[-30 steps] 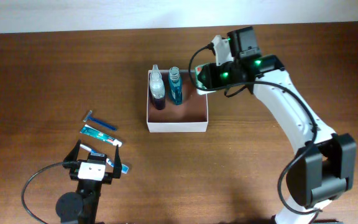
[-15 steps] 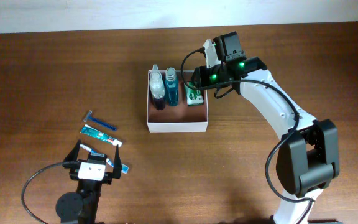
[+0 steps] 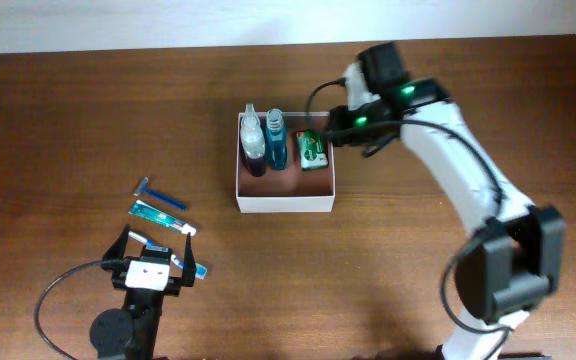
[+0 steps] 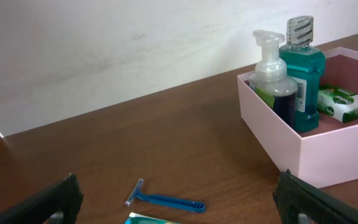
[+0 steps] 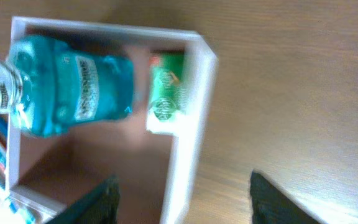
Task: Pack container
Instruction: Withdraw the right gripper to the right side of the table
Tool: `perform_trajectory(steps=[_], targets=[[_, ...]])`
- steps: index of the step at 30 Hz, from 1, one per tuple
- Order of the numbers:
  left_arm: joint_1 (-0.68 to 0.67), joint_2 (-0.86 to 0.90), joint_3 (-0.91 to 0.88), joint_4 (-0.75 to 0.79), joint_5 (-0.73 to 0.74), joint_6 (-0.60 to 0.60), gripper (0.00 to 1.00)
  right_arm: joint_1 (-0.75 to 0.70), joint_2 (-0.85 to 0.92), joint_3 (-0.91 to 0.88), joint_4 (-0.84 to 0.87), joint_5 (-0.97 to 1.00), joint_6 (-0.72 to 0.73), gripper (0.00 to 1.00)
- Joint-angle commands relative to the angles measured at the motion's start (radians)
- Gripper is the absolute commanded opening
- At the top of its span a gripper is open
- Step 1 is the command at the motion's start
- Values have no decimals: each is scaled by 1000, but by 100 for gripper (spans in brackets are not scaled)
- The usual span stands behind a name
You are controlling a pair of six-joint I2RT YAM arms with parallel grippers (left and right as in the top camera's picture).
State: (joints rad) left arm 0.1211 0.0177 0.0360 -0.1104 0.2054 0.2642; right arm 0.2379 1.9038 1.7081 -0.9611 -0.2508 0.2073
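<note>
The container (image 3: 285, 203) is a square white box with a pinkish-tan inside, at the table's middle back. In it stand a clear foam-pump bottle (image 3: 252, 139) and a teal mouthwash bottle (image 3: 277, 139), and a green-and-white packet (image 3: 314, 149) lies at its far right corner. My right gripper (image 3: 334, 128) is open and empty, just above the container's right wall (image 5: 188, 143); the packet (image 5: 168, 92) and mouthwash (image 5: 73, 84) show below it. My left gripper (image 3: 158, 262) is open and empty, low at the front left. A blue razor (image 4: 164, 200) and toothpaste tube (image 3: 160, 216) lie ahead of it.
The razor (image 3: 162, 196) lies on the wood left of the container, with the toothpaste tube just in front of it. A white wall (image 4: 104, 43) runs behind the table's far edge. The left arm's cable loops at the front left (image 3: 53, 300).
My right gripper has let go of the green-and-white packet, which now lies in the container's far right corner, and the gripper has drawn back to the right. The left arm has not moved.
</note>
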Motion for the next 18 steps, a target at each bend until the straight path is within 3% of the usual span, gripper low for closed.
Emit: perform_trajectory(steps=[1,4,6,18], targets=[[6,0,-5,1,-3,-17,99,-104,-103,56,-92,129,5,65],[6,0,-5,1,-3,-17,99,-185,-106,55,-188,219,17,78],[6,0,-5,1,-4,-17,99,-240,-97,53,-252,275,26,97],[6,0,-5,1,-4,-17,99,-492,-64,-21,-322,341,60,99]])
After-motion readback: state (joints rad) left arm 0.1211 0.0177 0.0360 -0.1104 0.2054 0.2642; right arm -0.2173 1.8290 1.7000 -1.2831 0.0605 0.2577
